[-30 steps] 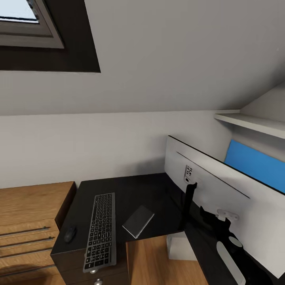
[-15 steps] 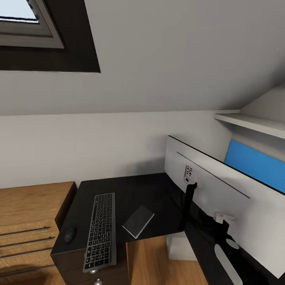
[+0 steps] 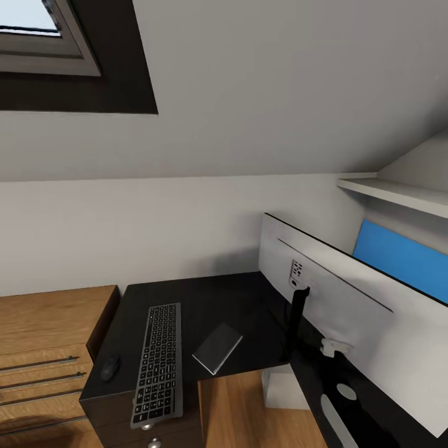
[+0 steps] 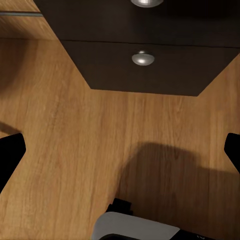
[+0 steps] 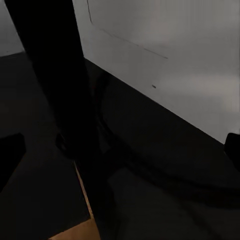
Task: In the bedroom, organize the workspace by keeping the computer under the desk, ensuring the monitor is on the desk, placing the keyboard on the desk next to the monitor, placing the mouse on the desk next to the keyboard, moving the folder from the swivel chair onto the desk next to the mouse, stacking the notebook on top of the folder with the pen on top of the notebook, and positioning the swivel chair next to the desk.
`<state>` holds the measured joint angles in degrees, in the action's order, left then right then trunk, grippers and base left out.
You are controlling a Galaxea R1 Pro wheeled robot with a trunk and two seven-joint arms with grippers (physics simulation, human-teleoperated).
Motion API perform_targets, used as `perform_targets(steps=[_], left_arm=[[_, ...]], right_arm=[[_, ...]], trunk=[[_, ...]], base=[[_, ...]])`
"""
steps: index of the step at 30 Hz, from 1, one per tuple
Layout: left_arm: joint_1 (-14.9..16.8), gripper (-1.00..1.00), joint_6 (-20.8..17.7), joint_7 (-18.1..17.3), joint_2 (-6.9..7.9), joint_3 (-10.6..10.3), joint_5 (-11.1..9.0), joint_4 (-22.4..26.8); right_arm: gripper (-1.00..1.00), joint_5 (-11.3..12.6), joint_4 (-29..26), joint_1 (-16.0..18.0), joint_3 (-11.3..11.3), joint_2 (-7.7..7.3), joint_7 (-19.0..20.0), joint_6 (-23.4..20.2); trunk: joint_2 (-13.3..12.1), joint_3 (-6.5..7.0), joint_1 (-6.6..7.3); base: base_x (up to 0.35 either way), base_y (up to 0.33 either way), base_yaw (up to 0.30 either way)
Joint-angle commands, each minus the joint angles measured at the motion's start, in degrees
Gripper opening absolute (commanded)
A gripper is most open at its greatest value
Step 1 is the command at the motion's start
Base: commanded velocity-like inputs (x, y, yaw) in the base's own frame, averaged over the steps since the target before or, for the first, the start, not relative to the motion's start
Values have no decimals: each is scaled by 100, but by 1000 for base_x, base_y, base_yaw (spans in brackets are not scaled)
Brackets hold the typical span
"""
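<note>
Black desk (image 3: 205,298), white-backed monitor (image 3: 348,311), grey-keyed keyboard (image 3: 158,364)

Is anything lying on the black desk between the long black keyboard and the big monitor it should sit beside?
Yes. A thin dark notebook lies flat on the desk, between the keyboard and the white-backed monitor, touching neither.

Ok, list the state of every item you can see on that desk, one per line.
Wide monitor with white back: upright on the black desk, back toward camera.
Long black keyboard: flat on desk.
Small black mouse: resting beside keyboard, apart from it.
Thin dark notebook: closed, flat, beside keyboard.
Black drawers: shut.
</note>
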<state>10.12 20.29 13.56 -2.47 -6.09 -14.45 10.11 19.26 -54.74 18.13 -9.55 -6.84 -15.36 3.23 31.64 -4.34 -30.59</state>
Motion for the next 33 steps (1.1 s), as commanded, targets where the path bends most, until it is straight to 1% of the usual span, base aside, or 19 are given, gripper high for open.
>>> perform_targets(steps=[1, 3, 5, 9, 10, 11, 14, 15, 17, 18, 19, 20, 21, 25, 29, 31, 33], left_arm=[[6, 100, 18, 33, 1, -50, -40, -4], [7, 100, 18, 33, 1, -50, -40, -3], [6, 100, 18, 33, 1, -50, -40, -4], [5, 100, 18, 33, 1, -50, -40, -4], [4, 100, 18, 33, 1, -50, -40, -3], [2, 100, 18, 33, 1, -51, -40, -2], [2, 100, 18, 33, 1, -51, -40, -2], [4, 100, 18, 33, -4, -52, -40, -2], [4, 100, 18, 33, -6, -52, -40, -1], [3, 100, 18, 33, -6, -51, -40, -1], [2, 100, 18, 33, -7, -53, -40, -2], [4, 100, 18, 33, -6, -53, -40, -4], [6, 100, 18, 33, -7, -51, -40, -4], [5, 100, 18, 33, -8, -56, -40, -2], [2, 100, 18, 33, -8, -55, -40, -2], [5, 100, 18, 33, -8, -56, -39, -3], [6, 100, 18, 33, -8, -57, -36, -4]], right_arm=[[100, -31, 69, 7, -56, 39, -44, 103], [100, -152, 157, 7, -77, 109, -45, 164], [100, -331, 237, 7, -96, 203, -54, 203], [100, -533, 292, 8, -111, 313, -68, 219], [100, -634, 354, 11, -113, 379, -76, 231], [100, -736, 458, 17, -111, 450, -83, 242], [100, -882, 683, 35, -102, 554, -95, 283], [100, -1022, 1178, 231, -95, 641, -107, 508], [100, -1047, 1405, 376, -92, 658, -107, 650], [100, -1063, 1649, 529, -91, 672, -109, 807], [100, -1069, 1774, 600, -91, 678, -111, 889], [100, -1082, 2236, 820, -91, 706, -112, 1214], [100, -1088, 2478, 922, -90, 738, -110, 1417], [100, -1091, 2701, 1034, -89, 769, -113, 1629], [100, -1091, 2787, 1119, -80, 774, -115, 1691], [100, -1088, 3075, 1303, -71, 762, -116, 1731], [100, -1088, 3127, 1336, -69, 759, -116, 1776]], trunk=[[10, -11, -2], [10, -11, -2], [10, -11, -2], [10, -11, -2], [10, -11, -2], [10, -11, -2], [10, -11, -2], [10, -11, -2], [10, -11, -2], [10, -11, -2], [10, -11, -2], [10, -11, -2], [10, -11, -2], [10, -11, -2], [10, -11, -2], [10, -11, -2], [10, -11, -2]], base=[[0, 0, 0], [0, 0, 0], [0, 0, 0], [0, 0, 0], [0, 0, 0], [0, 0, 0], [0, 0, 0], [0, 0, 0], [0, 0, 0], [0, 0, 0], [0, 0, 0], [0, 0, 0], [0, 0, 0], [0, 0, 0], [0, 0, 0], [0, 0, 0], [0, 0, 0]])
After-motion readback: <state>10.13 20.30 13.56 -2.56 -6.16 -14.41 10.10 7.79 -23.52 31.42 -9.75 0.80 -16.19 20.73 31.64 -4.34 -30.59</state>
